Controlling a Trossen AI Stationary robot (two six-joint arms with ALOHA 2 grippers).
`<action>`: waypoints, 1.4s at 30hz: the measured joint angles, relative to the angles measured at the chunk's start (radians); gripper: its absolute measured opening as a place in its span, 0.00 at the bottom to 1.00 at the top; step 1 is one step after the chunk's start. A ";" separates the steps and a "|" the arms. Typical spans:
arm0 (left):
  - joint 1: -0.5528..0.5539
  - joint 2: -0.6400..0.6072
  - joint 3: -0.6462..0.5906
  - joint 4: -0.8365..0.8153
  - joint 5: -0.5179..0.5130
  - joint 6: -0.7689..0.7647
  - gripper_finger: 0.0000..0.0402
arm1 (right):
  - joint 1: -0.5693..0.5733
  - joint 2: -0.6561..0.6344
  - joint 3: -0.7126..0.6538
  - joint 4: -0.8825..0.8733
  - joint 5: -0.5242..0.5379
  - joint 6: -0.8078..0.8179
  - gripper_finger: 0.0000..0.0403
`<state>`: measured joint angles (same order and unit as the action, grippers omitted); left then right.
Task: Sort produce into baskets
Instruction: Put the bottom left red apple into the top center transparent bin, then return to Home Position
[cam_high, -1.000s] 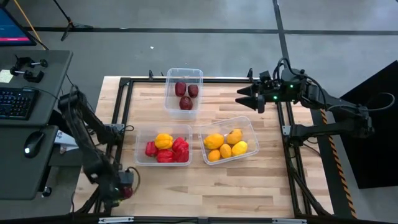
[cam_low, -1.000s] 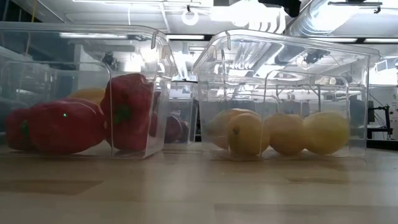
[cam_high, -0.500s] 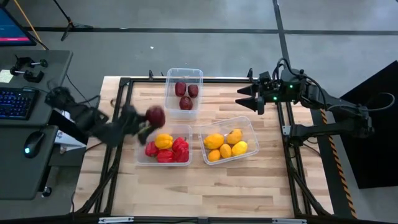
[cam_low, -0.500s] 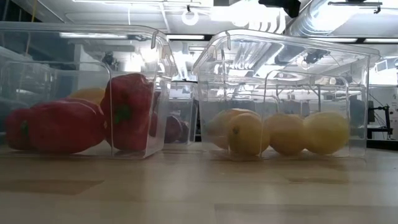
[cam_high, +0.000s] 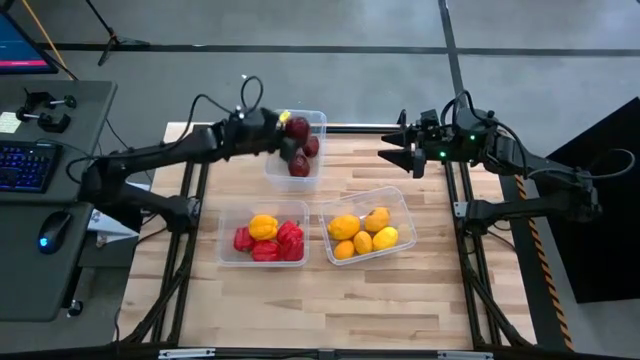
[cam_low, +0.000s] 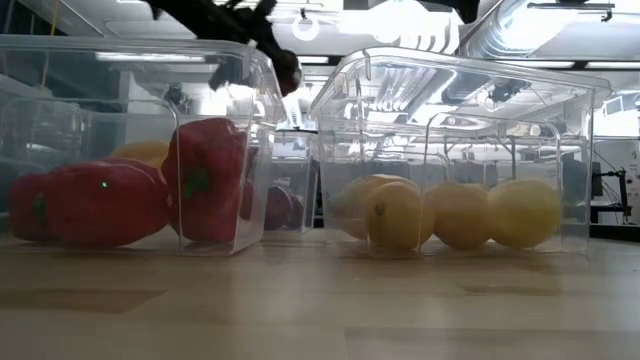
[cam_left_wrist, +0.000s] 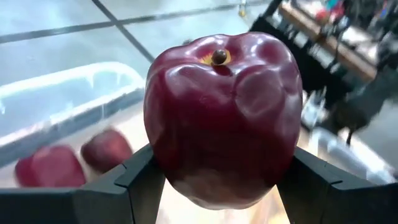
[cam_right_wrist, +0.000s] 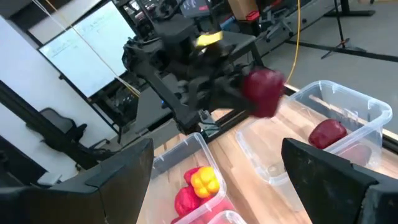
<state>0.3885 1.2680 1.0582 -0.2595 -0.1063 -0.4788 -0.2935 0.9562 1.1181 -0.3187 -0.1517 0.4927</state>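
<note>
My left gripper (cam_high: 288, 130) is shut on a dark maroon apple-like piece (cam_high: 298, 127) above the far clear tub (cam_high: 322, 116), which holds more maroon pieces (cam_high: 300, 165). The held piece fills the left wrist view (cam_left_wrist: 224, 118) and also shows in the right wrist view (cam_right_wrist: 264, 92) and the low view (cam_low: 289, 72). The near left tub (cam_high: 222, 212) holds red peppers (cam_high: 288, 238) and a yellow one (cam_high: 263, 226). The near right tub (cam_high: 402, 198) holds yellow and orange pieces (cam_high: 362, 240). My right gripper (cam_high: 385, 158) is open and empty at the table's far right. My left gripper pinches the maroon piece by its lower sides (cam_left_wrist: 163, 163) between the two fingers (cam_left_wrist: 134, 183). The piece's stem end (cam_left_wrist: 218, 57) faces the wrist camera. The piece is lifted clear, above the far tub's left part.
A black frame (cam_high: 200, 160) runs round the wooden table top (cam_high: 330, 300). A desk with keyboard (cam_high: 25, 165) and mouse (cam_high: 50, 232) stands to the left of the table. Bare wood lies along the near edge.
My left gripper has swung from the table's near left corner up and toward the far edge, carrying the maroon piece past the near left tub. It now hangs above the far tub. The piece stays in the hold, lifted clear.
</note>
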 joint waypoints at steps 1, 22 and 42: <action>0.022 0.017 0.010 0.021 0.018 -0.017 0.59 | 0.000 0.000 0.000 0.000 0.000 0.002 0.85; 0.093 0.053 0.019 0.031 0.016 0.018 0.85 | 0.000 0.000 0.000 -0.006 -0.007 -0.003 0.85; -0.362 0.075 0.019 0.274 -0.144 -0.038 0.91 | 0.000 -0.273 0.000 -0.318 -0.006 0.015 0.85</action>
<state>0.0266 1.3425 1.0771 0.0144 -0.2507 -0.5167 -0.2935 0.6829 1.1183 -0.6370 -0.1577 0.5074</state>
